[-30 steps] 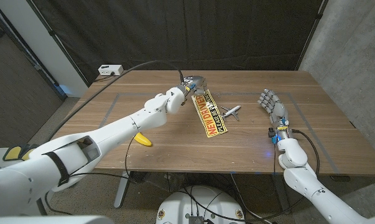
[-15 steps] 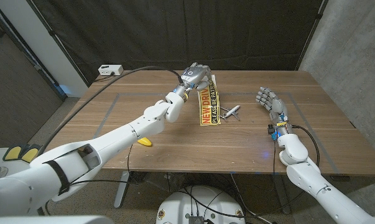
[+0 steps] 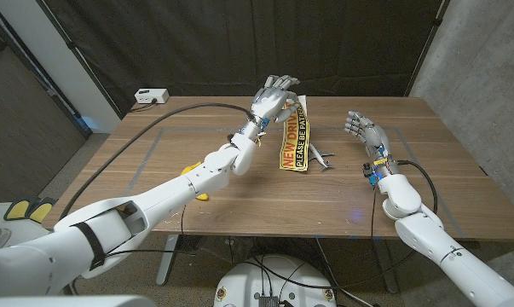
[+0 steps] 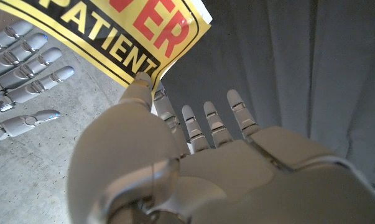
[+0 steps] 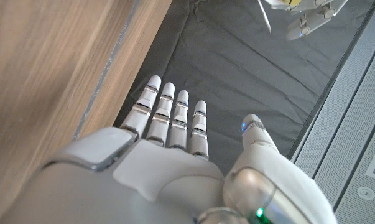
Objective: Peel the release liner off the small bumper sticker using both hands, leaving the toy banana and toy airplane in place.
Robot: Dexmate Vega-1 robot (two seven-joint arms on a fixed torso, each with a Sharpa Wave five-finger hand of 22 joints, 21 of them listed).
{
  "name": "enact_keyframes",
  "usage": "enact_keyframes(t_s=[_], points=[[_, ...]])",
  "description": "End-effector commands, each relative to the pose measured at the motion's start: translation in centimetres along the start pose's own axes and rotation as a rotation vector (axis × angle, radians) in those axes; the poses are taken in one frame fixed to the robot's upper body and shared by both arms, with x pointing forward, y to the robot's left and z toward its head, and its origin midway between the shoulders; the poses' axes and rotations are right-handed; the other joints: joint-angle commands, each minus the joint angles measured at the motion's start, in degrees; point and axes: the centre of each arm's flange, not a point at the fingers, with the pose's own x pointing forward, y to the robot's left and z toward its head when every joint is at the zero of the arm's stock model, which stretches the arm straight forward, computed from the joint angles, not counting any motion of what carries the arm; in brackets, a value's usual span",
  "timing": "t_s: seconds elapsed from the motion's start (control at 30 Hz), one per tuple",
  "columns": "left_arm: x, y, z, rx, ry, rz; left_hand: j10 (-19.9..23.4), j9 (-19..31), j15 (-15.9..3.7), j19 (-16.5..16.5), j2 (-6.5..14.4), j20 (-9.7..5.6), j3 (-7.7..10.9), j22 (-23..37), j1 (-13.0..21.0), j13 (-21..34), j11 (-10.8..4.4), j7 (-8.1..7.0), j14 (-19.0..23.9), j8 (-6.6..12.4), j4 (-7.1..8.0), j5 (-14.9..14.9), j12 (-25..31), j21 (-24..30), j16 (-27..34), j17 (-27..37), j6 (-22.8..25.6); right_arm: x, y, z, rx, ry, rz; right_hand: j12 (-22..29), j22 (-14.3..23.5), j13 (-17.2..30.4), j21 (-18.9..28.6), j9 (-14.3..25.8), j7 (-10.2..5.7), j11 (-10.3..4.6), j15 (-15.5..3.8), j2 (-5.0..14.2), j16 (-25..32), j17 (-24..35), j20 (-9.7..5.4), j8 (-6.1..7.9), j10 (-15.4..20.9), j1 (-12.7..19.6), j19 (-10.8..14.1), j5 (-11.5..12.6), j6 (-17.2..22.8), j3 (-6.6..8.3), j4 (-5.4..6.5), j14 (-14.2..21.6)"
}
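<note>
Since a second ago the left hand point(image 3: 274, 95) has risen toward the far edge, lifting the bumper sticker point(image 3: 294, 143) partly off the wooden worktop point(image 3: 239, 183); it pinches the sticker's top end, while the lower end rests beside the toy airplane point(image 3: 321, 159). The right hand point(image 3: 360, 130) has edged closer, fingers apart, holding nothing. The yellow sticker reads "NEW DRIVER PLEASE BE PATIENT". The toy banana point(image 3: 199, 186) lies near the left arm. Black curtains hang behind.

wooden table point(image 3: 239, 200) | white box point(image 3: 151, 95) at far left corner | dark curtain point(image 3: 239, 43) behind
</note>
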Motion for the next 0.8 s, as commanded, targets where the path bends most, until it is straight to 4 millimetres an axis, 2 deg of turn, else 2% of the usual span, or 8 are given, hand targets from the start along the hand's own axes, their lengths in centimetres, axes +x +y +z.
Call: enact_keyframes(t_s=[0.03,0.13,0.23,0.4,0.6,0.8], points=[[-0.3,0.7,1.6,0.063,-0.037,0.150,-1.4,-0.2,1.25,-2.4,-0.5,0.50,-0.62,-0.2,-0.3,-1.2,0.00,-4.74,-2.3,0.39,0.06,0.2,-1.6,-1.2,-1.2,-0.8,5.0,0.9,1.4,2.3,-0.076,-0.018,0.030,0.4,0.3,0.2,-0.3,0.2,0.17,0.11,-0.03,-0.68,-0.2,0.4,0.02,0.02,0.9,0.4,-0.6,0.1,0.6,-0.32,-0.07,-0.6],[-0.3,0.9,1.9,0.068,-0.052,0.147,-2.1,-0.1,1.82,-2.9,-0.5,0.49,-0.91,-0.3,-0.5,-1.8,-0.02,-4.76,-3.2,0.61,0.15,0.3,-2.5,-1.7,-1.7,-1.3,5.3,1.1,1.7,2.6,-0.096,-0.015,0.034,0.5,0.3,0.3,-0.3,0.2,0.67,-0.02,-0.29,-0.91,-0.1,0.4,0.12,0.13,1.2,0.7,-0.6,0.1,1.1,-0.47,-0.12,-0.6],[-0.2,1.0,2.1,0.075,-0.064,0.127,-3.3,0.2,2.61,-3.4,-0.4,0.52,-1.20,-0.3,-0.8,-2.5,0.65,-4.79,-4.3,0.91,0.28,0.4,-3.6,-2.3,-2.3,-1.6,5.2,1.1,2.1,3.1,-0.115,-0.014,0.026,0.5,0.3,0.4,-0.5,0.2,0.66,-0.06,-0.49,-1.18,-0.2,0.5,0.25,0.09,1.2,0.9,-0.8,0.1,1.1,-0.56,-0.22,-0.6],[0.1,1.4,2.5,0.105,-0.091,0.114,-5.6,0.8,4.46,-5.1,-0.2,0.59,-1.72,-0.4,-1.0,-3.8,1.32,-4.82,-6.6,1.14,0.49,0.8,-5.6,-3.7,-3.2,-2.1,4.6,1.3,2.9,4.3,-0.172,-0.025,0.025,0.8,0.3,0.6,-0.7,0.3,0.57,-0.52,-1.12,-2.75,-0.1,0.6,0.42,0.18,1.8,1.5,-1.2,0.3,1.6,-1.15,-0.63,-0.4],[0.7,2.0,2.8,0.130,-0.119,0.091,-6.5,1.0,5.07,-6.0,-0.1,0.62,-2.02,-0.4,-1.1,-4.3,1.81,-4.83,-7.8,1.24,0.63,1.2,-6.4,-4.4,-3.7,-2.3,4.3,1.6,3.9,5.6,-0.221,-0.059,0.059,1.0,0.3,0.9,-0.7,0.3,0.26,-0.95,-1.71,-4.33,-0.1,0.7,0.75,0.55,2.0,2.6,-1.0,0.7,2.8,-1.64,-0.95,-0.3],[1.4,2.2,2.9,0.125,-0.148,0.037,-6.6,1.2,5.67,-6.8,-0.1,0.65,-2.29,-0.4,-1.2,-4.7,1.77,-4.85,-8.3,1.30,0.77,1.5,-6.8,-5.1,-3.8,-2.4,4.0,1.8,4.7,6.6,-0.241,-0.082,0.081,1.1,0.3,1.0,-0.6,0.4,-0.03,-0.99,-1.86,-4.88,0.0,0.8,0.71,0.64,2.1,3.3,-0.4,1.0,3.3,-1.83,-0.93,-0.2]])
